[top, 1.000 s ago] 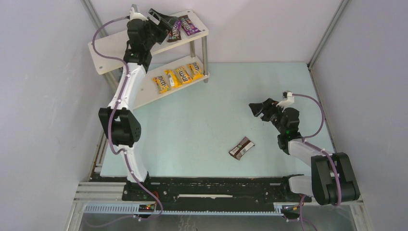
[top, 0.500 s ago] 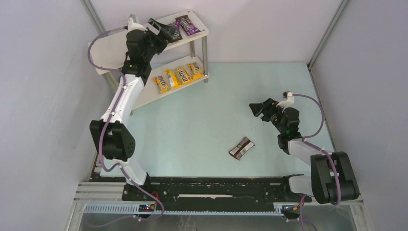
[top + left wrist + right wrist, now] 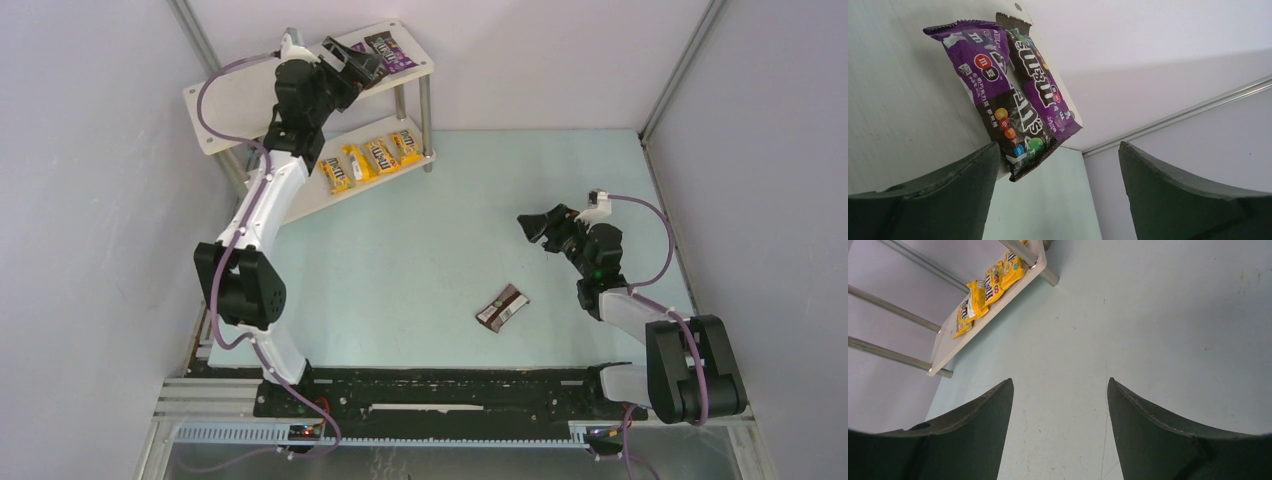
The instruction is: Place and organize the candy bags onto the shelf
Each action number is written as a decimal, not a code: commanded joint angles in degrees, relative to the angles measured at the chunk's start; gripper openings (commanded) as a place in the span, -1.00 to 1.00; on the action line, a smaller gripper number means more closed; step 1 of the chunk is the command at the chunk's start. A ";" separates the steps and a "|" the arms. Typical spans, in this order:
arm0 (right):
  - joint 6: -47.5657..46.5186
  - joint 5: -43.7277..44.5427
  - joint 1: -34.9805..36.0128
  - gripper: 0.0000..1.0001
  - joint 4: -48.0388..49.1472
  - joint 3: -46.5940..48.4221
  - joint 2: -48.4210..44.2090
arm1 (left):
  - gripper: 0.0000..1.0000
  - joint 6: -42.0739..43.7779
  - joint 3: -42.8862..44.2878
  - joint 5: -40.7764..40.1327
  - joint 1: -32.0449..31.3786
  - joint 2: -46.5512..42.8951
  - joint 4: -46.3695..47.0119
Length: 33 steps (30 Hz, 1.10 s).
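In the top view the shelf [image 3: 235, 95] stands at about 11 o'clock on the pale green bench [image 3: 420, 250]; its upper board carries the two purple candy bags [image 3: 392, 50] at its 2 o'clock corner, and its lower board carries the four yellow candy bags [image 3: 370, 158] in a row, side by side.

The left pincer [image 3: 355, 60] hovers over the upper board, just at 8 o'clock of the purple pair; its jaws stand wide apart and grasp nothing. Its wrist view shows the two purple bags [image 3: 1013, 90] lying flat and overlapping along their long edges, their near ends poking a little past the board's edge, with the released pincer [image 3: 1058, 150] apart from them.

The dark brown candy bag [image 3: 502, 307] lies alone on the bench at about 5 o'clock, tilted, touched by nothing.

The right pincer [image 3: 528, 225] hangs at 3 o'clock over bare bench, released and empty, the brown bag at its 7 o'clock and apart from it. Its wrist view looks between spread fingers [image 3: 973, 430] toward the yellow bags [image 3: 985, 287] on the lower board.
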 commanded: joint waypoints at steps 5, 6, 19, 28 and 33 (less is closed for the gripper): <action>0.62 -0.91 -0.70 0.55 3.18 0.44 0.59 | 0.92 3.10 -2.79 -2.53 0.96 -6.10 -2.23; 0.61 -0.91 -0.80 0.55 3.16 0.44 0.59 | 0.93 3.21 -4.19 -2.70 1.15 -7.87 -2.36; 0.45 4.09 0.63 0.56 -0.17 0.31 -1.29 | 1.00 8.40 -37.24 -1.66 -1.60 -39.95 -2.65; -5.78 12.54 9.14 0.74 -4.51 0.67 -6.24 | 1.00 29.42 -42.13 -0.47 -18.28 -47.86 -4.24; -2.32 13.46 12.94 0.96 -9.85 0.81 -8.03 | 1.00 33.44 -42.20 -0.17 -22.70 -50.44 -6.46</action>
